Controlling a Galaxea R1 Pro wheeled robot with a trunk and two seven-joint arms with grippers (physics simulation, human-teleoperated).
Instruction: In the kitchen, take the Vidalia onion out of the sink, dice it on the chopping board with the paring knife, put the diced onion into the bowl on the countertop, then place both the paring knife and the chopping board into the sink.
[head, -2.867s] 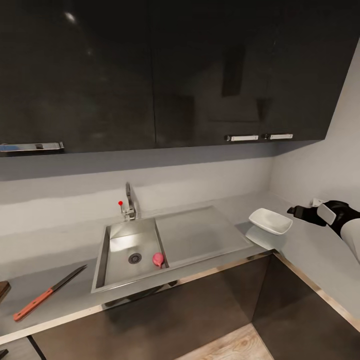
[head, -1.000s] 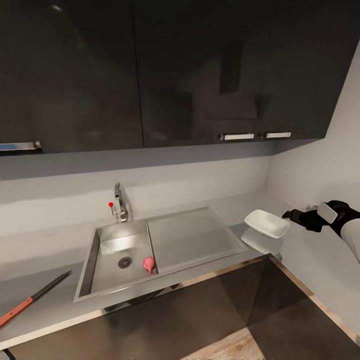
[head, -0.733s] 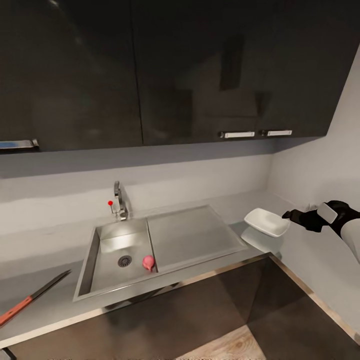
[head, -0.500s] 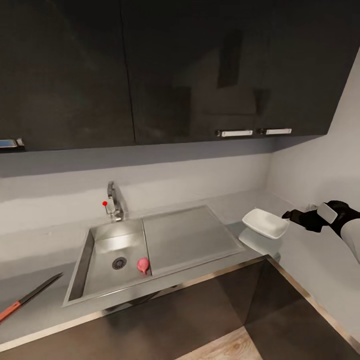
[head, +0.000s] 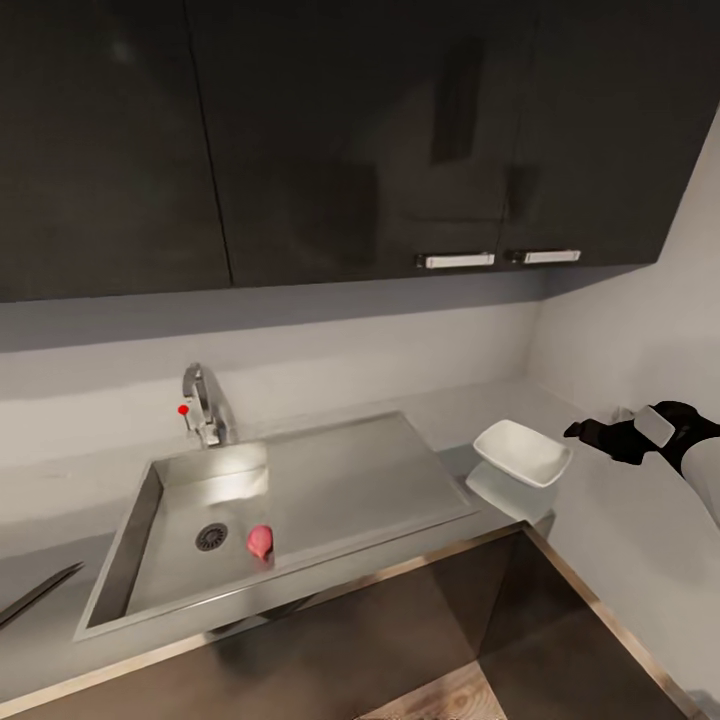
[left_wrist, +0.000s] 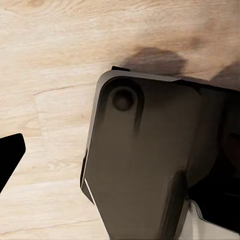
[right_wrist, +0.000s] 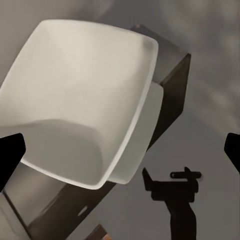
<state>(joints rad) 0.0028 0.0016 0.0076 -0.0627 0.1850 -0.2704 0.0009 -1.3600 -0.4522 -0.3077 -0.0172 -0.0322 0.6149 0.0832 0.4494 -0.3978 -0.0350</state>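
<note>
The Vidalia onion (head: 260, 540), a small pink bulb, lies in the grey sink (head: 120, 565) beside the round drain (head: 211, 537), in front of the chrome tap (head: 203, 404). The white bowl (head: 520, 452) stands on the countertop (head: 620, 520) near the corner. My right gripper (head: 578, 431) hovers just right of the bowl, a little apart from it. In the right wrist view the bowl (right_wrist: 80, 100) is close ahead and the fingertips (right_wrist: 10, 155) stand wide apart, open and empty. The paring knife's dark blade tip (head: 38, 593) shows at the left edge. The chopping board is out of view.
Dark upper cabinets (head: 350, 140) hang above the counter, and the wall (head: 640, 330) closes in on the right. The flat drainboard (head: 350, 480) lies between basin and bowl. The left wrist view looks down on wooden floor (left_wrist: 50, 75) and a dark part of my base (left_wrist: 145, 165).
The camera has swung, so the sink, onion and knife have slid left in the picture and the knife's handle has left it. My right gripper has edged slightly farther from the bowl.
</note>
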